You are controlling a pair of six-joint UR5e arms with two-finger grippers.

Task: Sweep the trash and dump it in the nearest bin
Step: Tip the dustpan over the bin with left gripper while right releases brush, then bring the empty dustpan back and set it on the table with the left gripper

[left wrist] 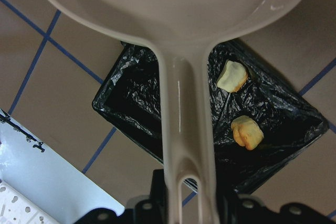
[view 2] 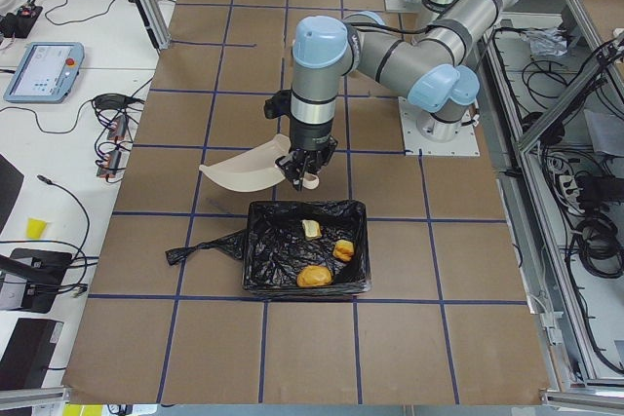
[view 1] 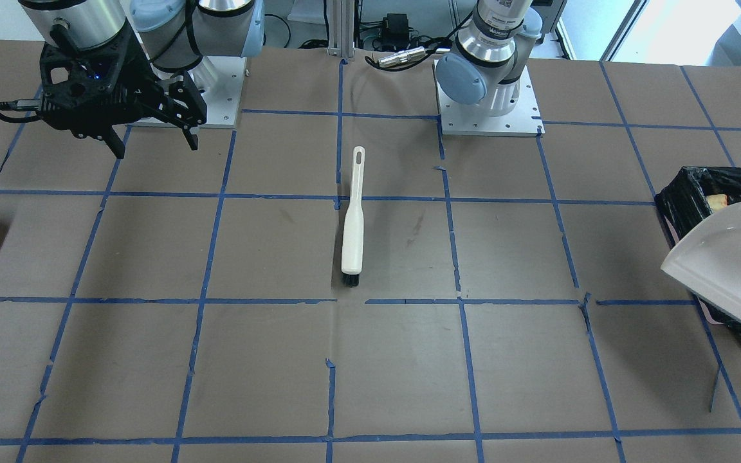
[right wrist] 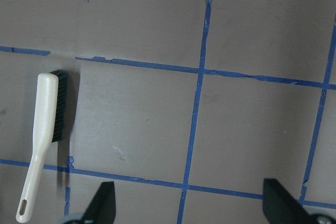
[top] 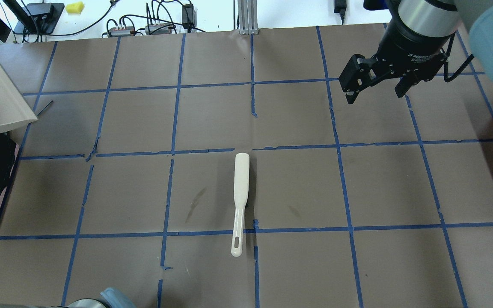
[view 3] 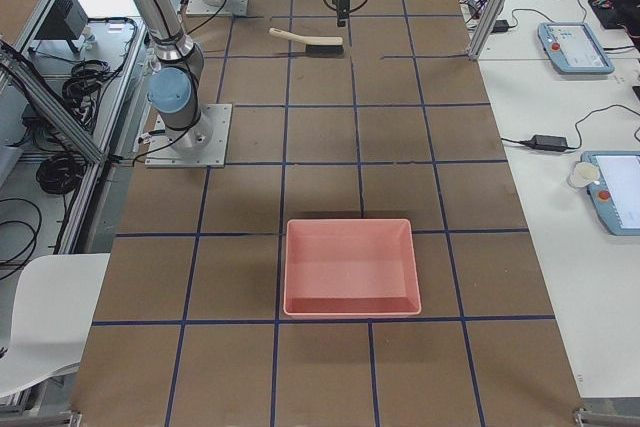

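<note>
The overhead and front-facing cameras are looking down from opposite sides, both centring the brush (top: 240, 201). The left wrist camera is looking closely down into the bin (left wrist: 134, 108), which the exterior left view is showing from farther off

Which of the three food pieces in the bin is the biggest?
The tan-orange oval lump, at the bin's end farthest from the dustpan; the pale chunk and the browned chunk are smaller.
</note>
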